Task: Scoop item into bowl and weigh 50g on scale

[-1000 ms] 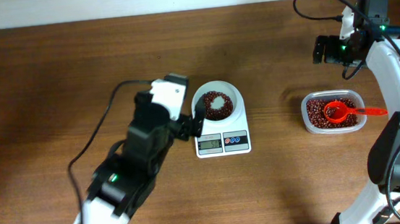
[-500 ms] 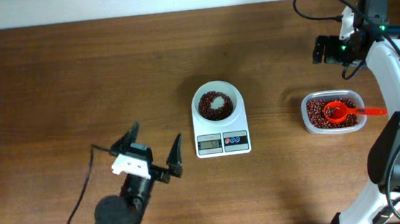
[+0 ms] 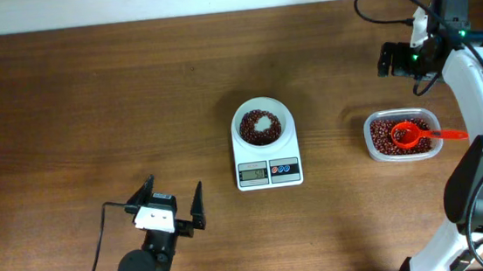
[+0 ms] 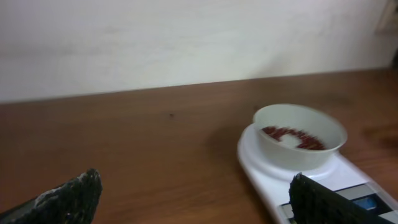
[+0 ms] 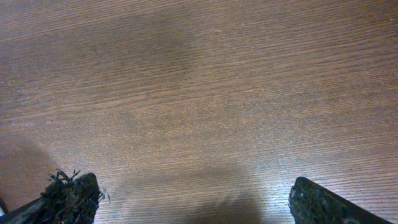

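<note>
White-on-white setup mid-table: small round white bowl (image 3: 261, 104) parked squarely on top of the flat white digital kitchen scale (image 3: 268, 173), with a loose ring of tiny dark reddish-brown beans (image 3: 250, 130) already inside. Can't read the grey display from overhead, so no idea how close to target. Looks like the check-and-adjust stage, judging by the layout. Left gripper (image 3: 175, 183) hanging to the near left of the scale, well apart from it, jaws spread wide with nothing between them. Right gripper (image 5: 196, 199) off to the far right of the scale over bare brown wooden tabletop (image 5: 199, 74), also gaping wide and empty. Clear rounded-rectangular plastic tub (image 3: 368, 138) of more beans to the right of the scale, small red plastic scoop (image 3: 406, 134) lying in it, handle pointing away from the scale. Tips for doing this bit well: keep both arms clear of the scale and bowl before trusting the number. If short, grab the scoop by its handle with the right gripper, take a small partial load, carry it level, and trickle over the bowl's middle without bumping the rim. Pause between trickles. Way easier adding a few beans than fishing extras back out.
</note>
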Tool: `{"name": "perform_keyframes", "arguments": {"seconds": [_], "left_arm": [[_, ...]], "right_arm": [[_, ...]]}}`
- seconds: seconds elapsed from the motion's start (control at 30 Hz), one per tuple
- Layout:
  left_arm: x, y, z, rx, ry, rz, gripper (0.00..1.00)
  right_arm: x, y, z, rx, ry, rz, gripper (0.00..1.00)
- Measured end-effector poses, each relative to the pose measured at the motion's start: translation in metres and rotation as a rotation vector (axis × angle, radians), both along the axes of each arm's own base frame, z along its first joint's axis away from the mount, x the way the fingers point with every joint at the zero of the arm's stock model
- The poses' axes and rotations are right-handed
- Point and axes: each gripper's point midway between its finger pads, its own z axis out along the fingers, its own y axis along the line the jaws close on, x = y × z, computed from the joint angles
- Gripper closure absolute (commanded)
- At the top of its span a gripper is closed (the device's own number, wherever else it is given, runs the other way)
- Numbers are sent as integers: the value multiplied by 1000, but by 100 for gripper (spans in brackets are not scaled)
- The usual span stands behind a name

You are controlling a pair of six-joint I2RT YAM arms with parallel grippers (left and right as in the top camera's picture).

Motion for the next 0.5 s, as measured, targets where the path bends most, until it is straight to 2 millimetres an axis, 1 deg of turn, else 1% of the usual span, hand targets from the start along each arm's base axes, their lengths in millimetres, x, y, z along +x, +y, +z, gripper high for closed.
{"name": "perform_keyframes", "arguments": {"seconds": [0.1,0.17,0.27,0.5], "left_arm": [[2,8,0,153,-30,20,1],[2,8,0,208,-41,18,1],[2,7,0,240,-48,12,1],[2,7,0,247,-50,8,1]], "right_arm": [[0,0,0,0,0,1,1],[0,0,0,0,0,0,1],[0,0,0,0,0,1,1],[0,0,0,0,0,0,1]]}}
